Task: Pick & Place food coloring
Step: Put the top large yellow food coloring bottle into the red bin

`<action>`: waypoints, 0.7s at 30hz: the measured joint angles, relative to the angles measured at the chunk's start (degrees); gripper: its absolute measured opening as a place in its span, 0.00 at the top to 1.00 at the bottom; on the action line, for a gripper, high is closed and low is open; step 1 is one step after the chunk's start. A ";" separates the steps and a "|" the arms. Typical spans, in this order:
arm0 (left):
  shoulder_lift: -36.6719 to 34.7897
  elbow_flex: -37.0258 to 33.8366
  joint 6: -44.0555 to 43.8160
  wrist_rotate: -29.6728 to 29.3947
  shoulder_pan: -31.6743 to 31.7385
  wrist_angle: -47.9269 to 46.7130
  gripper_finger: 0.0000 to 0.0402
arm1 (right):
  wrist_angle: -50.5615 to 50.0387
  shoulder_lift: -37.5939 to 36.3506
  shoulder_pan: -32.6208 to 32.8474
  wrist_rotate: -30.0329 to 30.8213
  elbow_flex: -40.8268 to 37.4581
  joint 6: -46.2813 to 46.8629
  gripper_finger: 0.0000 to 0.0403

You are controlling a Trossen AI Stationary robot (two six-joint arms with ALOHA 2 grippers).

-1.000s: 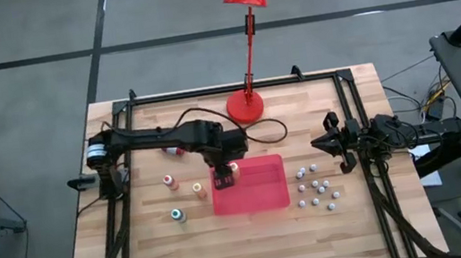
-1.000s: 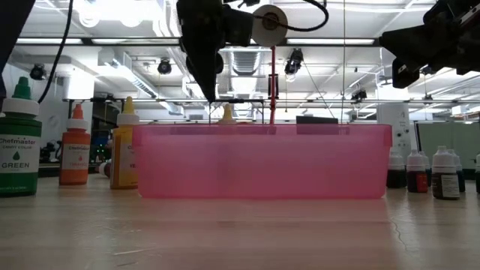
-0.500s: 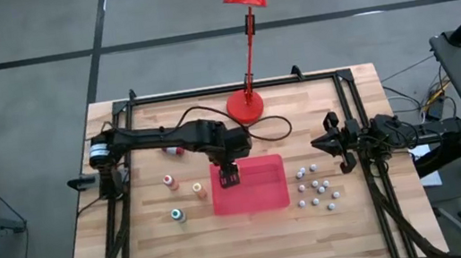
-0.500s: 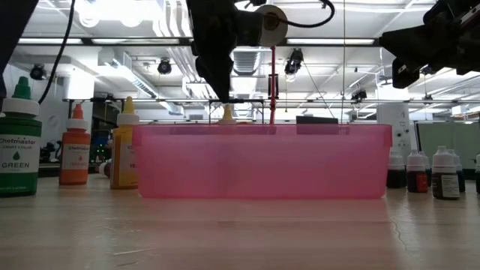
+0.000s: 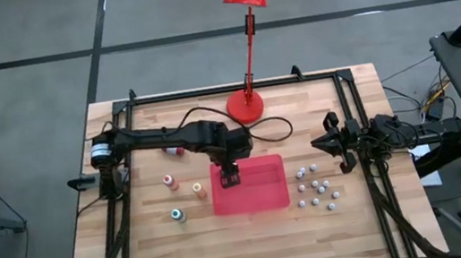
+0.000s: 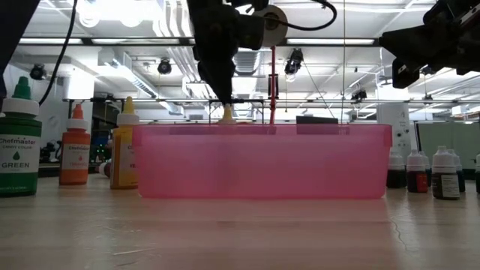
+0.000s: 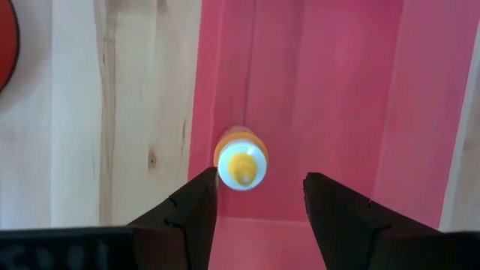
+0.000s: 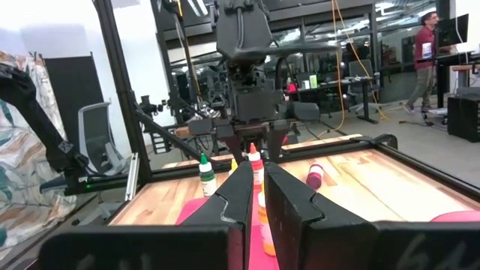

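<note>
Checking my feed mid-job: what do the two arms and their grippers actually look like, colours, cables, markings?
Both arms are dark, nearly black, with jointed segments. The left arm has a pale round part near its wrist, and a black cable loops beside it. The left gripper has two plain black, angular fingers. The right arm is equally dark, and the right gripper has black tapering fingers. No markings are readable.

The left claw (image 6: 225,97) hangs over the pink tray (image 6: 262,161), a yellow-tipped bottle (image 6: 226,114) below it.
</note>
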 joint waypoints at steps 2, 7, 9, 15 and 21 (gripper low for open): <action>0.27 0.00 -0.02 0.00 0.14 0.21 0.58 | 0.00 0.00 0.02 0.00 0.00 0.00 0.93; 1.88 0.00 -0.02 0.00 0.27 0.40 0.58 | 0.02 0.00 0.01 0.02 0.00 0.00 0.93; 2.22 0.00 -0.02 0.02 0.25 0.49 0.58 | 0.00 0.02 0.01 0.02 0.00 0.00 0.93; 3.19 0.00 0.02 0.02 0.25 0.58 0.58 | 0.01 0.00 0.00 0.03 0.00 0.00 0.93; 3.32 0.00 0.04 -0.01 0.27 0.66 0.58 | 0.00 0.00 0.02 0.02 0.00 0.00 0.93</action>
